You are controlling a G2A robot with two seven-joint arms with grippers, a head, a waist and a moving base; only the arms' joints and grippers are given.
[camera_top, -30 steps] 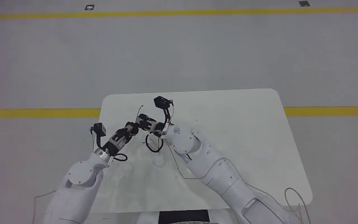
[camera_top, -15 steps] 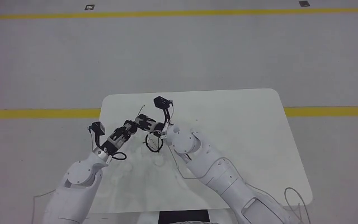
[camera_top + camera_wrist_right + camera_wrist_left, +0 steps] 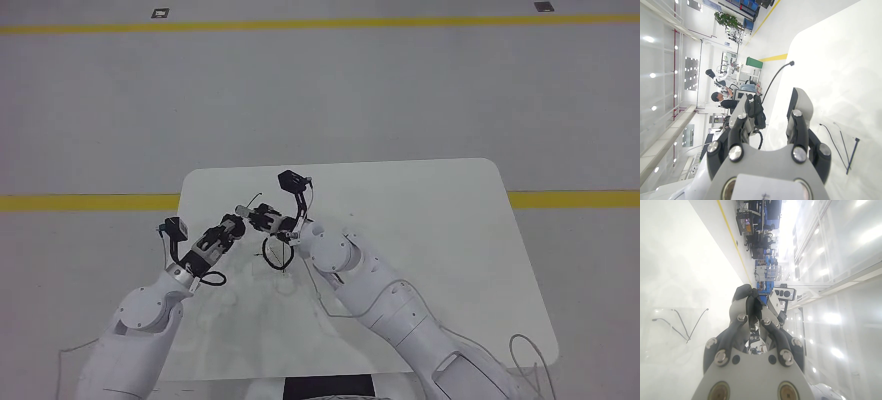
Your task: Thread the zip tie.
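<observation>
One thin black plastic zip tie point(image 3: 772, 80) was pinched in the left tool point(image 3: 750, 294); the right tool point(image 3: 772, 96) stood spread.
Strap looked light, springy and slick; probably best taken just below its free head.

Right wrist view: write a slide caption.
Open right gripper faces the left gripper, which holds a zip tie; spare ties lie on the table.

I worked at a white, round-cornered table point(image 3: 440, 230), on which a few loose black zip ties point(image 3: 852, 155) lay crossing one another at one end.
</observation>
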